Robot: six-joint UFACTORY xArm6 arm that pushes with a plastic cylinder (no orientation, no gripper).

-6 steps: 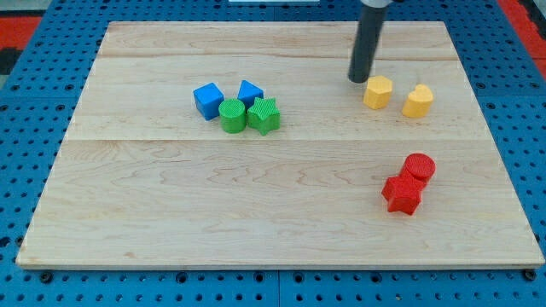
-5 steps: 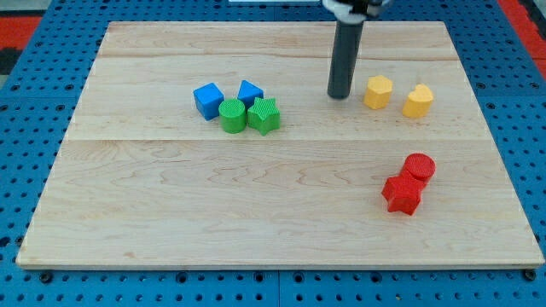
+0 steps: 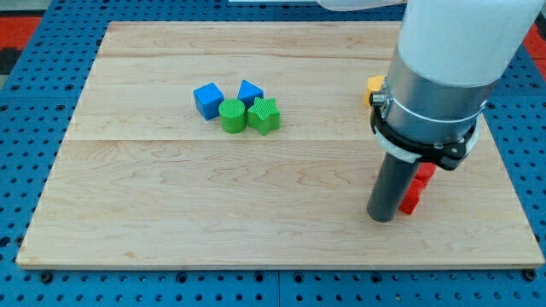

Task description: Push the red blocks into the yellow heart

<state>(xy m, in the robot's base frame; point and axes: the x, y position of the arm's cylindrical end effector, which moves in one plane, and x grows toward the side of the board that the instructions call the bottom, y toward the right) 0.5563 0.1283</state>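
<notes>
My tip (image 3: pixel 381 217) rests on the board at the lower right, touching the left side of the red blocks. Only slivers of the red blocks show: a red star (image 3: pixel 412 202) beside the rod and a red cylinder (image 3: pixel 425 172) just above it. The arm's wide body hides most of them. A yellow block (image 3: pixel 374 87) peeks out at the arm's left edge. The yellow heart is hidden behind the arm.
A cluster sits at the upper left of the wooden board (image 3: pixel 171 205): a blue cube (image 3: pixel 208 100), a second blue block (image 3: pixel 249 91), a green cylinder (image 3: pixel 232 116) and a green star (image 3: pixel 264 115). The arm's body covers the board's upper right.
My tip has swept from beside the yellow blocks at the upper right down to the left of the red blocks. The arm now covers the yellow heart and most of the red blocks.
</notes>
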